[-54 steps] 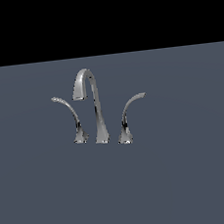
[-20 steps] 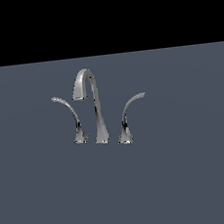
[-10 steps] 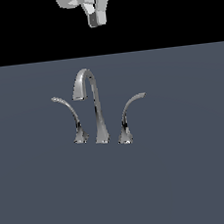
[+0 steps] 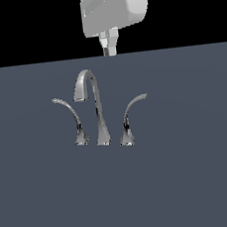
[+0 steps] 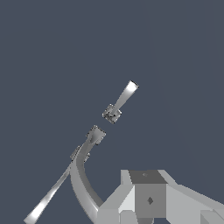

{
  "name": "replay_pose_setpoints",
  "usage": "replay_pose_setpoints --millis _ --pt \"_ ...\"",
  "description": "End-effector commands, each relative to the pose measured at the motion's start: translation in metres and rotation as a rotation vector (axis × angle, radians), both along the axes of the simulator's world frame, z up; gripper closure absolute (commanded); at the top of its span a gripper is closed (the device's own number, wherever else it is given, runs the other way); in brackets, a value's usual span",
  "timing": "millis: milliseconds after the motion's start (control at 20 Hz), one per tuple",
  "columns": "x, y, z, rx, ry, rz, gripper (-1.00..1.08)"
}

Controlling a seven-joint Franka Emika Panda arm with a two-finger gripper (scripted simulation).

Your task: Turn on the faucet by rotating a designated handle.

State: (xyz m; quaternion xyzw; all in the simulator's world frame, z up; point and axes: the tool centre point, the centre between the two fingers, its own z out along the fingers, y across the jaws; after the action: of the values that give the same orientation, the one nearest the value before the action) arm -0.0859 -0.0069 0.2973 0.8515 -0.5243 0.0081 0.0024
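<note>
We hover our gripper [image 4: 110, 48] high above the faucet [image 4: 96, 112], lining up for a descent; its fingers look pressed together, pinching nothing. The handle [image 4: 129, 116] rises on the exterior view's right, arcing rightward. The gooseneck spout [image 4: 86, 88] and mirror-image lever [image 4: 70, 118] beside it could obstruct us.

Chrome faucet [image 4: 99, 112], slate-grey floor [image 4: 192, 176]
</note>
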Motion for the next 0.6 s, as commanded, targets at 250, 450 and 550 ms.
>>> replay_pose_setpoints --millis 250,450,550 --pt "0.028 -0.018 -0.039 0.006 0.001 -0.197 1.08" --pt "0.042 -0.031 -0.060 0.008 0.003 -0.303 1.08" --pt "0.048 -0.038 -0.071 0.009 0.003 -0.358 1.08"
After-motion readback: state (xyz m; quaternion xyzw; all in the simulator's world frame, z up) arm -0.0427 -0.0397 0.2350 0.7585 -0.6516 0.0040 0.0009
